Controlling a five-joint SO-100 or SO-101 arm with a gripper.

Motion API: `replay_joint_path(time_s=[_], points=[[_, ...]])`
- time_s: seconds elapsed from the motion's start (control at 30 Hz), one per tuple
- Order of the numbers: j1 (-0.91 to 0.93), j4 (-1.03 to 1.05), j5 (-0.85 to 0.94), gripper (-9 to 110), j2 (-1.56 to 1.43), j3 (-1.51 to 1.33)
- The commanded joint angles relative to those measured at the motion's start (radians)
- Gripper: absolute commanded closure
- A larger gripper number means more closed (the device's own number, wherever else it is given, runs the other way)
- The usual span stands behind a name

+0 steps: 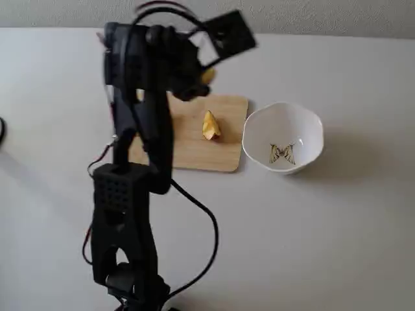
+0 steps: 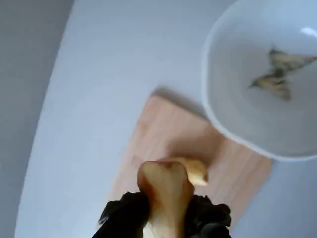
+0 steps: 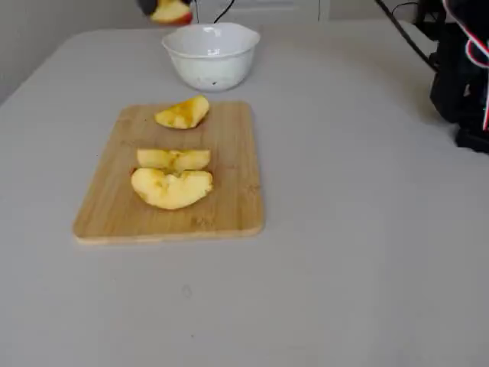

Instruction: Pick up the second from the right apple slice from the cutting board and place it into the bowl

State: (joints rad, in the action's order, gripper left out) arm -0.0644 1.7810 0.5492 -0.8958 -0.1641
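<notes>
Three wedges lie on the cutting board (image 3: 229,206), and a fourth, the apple slice (image 2: 166,191), is clamped between the black fingers (image 2: 124,218) of our hand (image 2: 166,223), as the wrist view shows. There the slice stands up out of the grip above the board's edge, with another wedge (image 2: 195,169) lying on the wood just behind it and the bowl (image 2: 223,114) up to the right. In a fixed view the held slice (image 3: 172,11) shows at the top edge, lifted off the table (image 3: 367,229) and just left of the bowl (image 3: 210,65). The three board wedges sit in a row: one nearest the bowl (image 3: 183,113), then two touching each other (image 3: 173,159) (image 3: 172,188). In the other fixed view our arm (image 1: 139,129) covers much of the board; the bowl holds only its butterfly drawing (image 1: 282,154).
</notes>
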Motion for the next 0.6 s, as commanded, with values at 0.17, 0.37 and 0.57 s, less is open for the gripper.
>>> replay_joint_path(time_s=[0.17, 0.37, 0.57], points=[[0.222, 0.035, 0.003, 101, -0.005, -0.002], [0.264, 0.014, 0.017, 101, 0.037, 0.009], [0.281, -0.006, 0.018, 85, 0.063, 0.011]])
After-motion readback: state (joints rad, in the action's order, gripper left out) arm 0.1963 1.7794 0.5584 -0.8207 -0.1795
